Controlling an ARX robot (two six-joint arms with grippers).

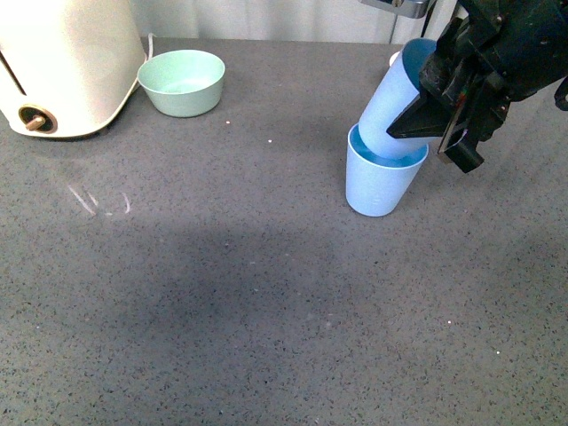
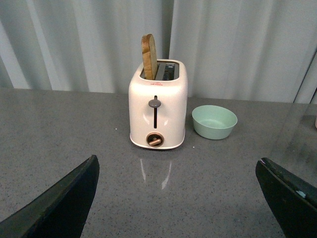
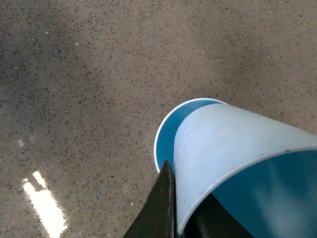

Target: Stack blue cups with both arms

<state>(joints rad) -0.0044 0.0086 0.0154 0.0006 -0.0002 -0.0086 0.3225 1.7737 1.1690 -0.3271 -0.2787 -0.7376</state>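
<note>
Far left, back of the grey table (image 1: 222, 293): cream toaster (image 1: 62, 62). The left wrist view shows a bread slice (image 2: 149, 56) standing in one slot.

Just beside the toaster, to its right: mint-green bowl (image 1: 182, 82), upright.

Left gripper (image 2: 173, 208): seen only in its own wrist view. Its fingers (image 2: 59, 203) are spread wide with nothing between them, above bare table and facing the toaster.

Right of centre: lower blue cup (image 1: 380, 186) stands upright on the table, mouth up.

Upper blue cup (image 1: 390, 111) is tilted. Its base end is in the lower cup's mouth and its rim leans up toward the right; it is not fully seated.

Right gripper (image 1: 426, 124): clamped on the upper cup's wall near the rim. One finger (image 3: 161, 208) is on the outside; the other is mostly hidden.
</note>
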